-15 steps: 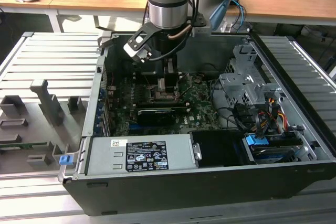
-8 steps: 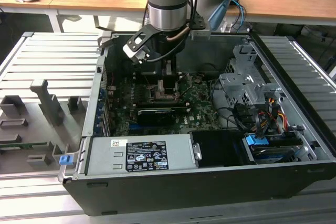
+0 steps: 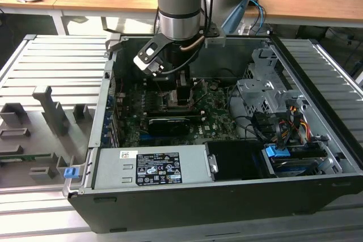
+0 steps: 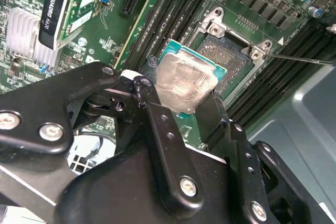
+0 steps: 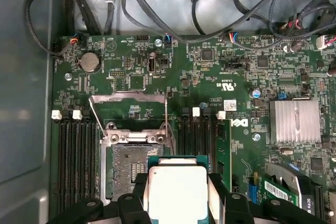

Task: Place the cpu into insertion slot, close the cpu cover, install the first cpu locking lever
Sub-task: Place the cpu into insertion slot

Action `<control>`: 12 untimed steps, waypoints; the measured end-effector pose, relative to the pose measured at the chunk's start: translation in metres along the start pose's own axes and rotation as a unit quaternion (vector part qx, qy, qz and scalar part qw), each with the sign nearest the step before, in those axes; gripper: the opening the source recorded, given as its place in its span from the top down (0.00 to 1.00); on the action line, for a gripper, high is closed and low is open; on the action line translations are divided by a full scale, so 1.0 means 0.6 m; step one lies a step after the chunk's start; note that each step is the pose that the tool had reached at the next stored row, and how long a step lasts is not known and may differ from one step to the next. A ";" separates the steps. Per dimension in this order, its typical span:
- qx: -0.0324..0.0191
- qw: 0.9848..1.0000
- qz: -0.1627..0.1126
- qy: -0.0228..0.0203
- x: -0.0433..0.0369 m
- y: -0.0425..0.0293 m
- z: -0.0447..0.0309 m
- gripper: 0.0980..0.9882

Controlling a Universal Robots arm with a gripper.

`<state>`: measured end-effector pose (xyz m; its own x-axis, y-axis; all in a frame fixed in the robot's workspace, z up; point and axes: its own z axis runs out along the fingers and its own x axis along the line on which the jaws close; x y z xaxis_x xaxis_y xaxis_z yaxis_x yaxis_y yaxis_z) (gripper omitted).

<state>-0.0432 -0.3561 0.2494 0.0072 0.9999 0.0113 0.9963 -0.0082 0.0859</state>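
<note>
My gripper point(image 5: 177, 195) is shut on the cpu point(image 5: 176, 190), a flat square chip with a silvery face and a green rim, held by two opposite edges between black fingers point(image 5: 216, 195). In both wrist views the chip point(image 4: 186, 80) hangs just beside and above the insertion slot point(image 4: 226, 51), overlapping one edge of it. The slot point(image 5: 128, 169) is a bare black square socket in a silvery rim. The cpu cover point(image 5: 128, 97) stands swung open at the socket's far side. A thin metal lever point(image 4: 302, 59) sticks out from the socket. In the exterior view the gripper point(image 3: 181, 92) reaches down into the open computer case point(image 3: 317, 140).
Long black memory slots point(image 5: 79, 156) flank the socket on both sides. A finned heat sink point(image 5: 296, 121) and a black card point(image 4: 55, 9) sit farther off on the board. Cables point(image 5: 157, 3) hang along the case wall. A power supply point(image 3: 153, 168) and drive cage point(image 3: 266, 92) border the board.
</note>
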 end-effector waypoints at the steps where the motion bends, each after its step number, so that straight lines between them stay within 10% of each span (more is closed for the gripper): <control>1: 0.000 1.000 0.000 0.004 0.000 0.000 0.001 0.51; 3: 0.000 1.000 0.001 0.016 0.000 -0.001 0.003 0.51; 12: 0.001 1.000 -0.017 0.019 0.000 -0.005 0.014 0.51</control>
<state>-0.0452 -0.3561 0.2410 -0.0306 0.9984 0.0466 0.9960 0.0266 0.0856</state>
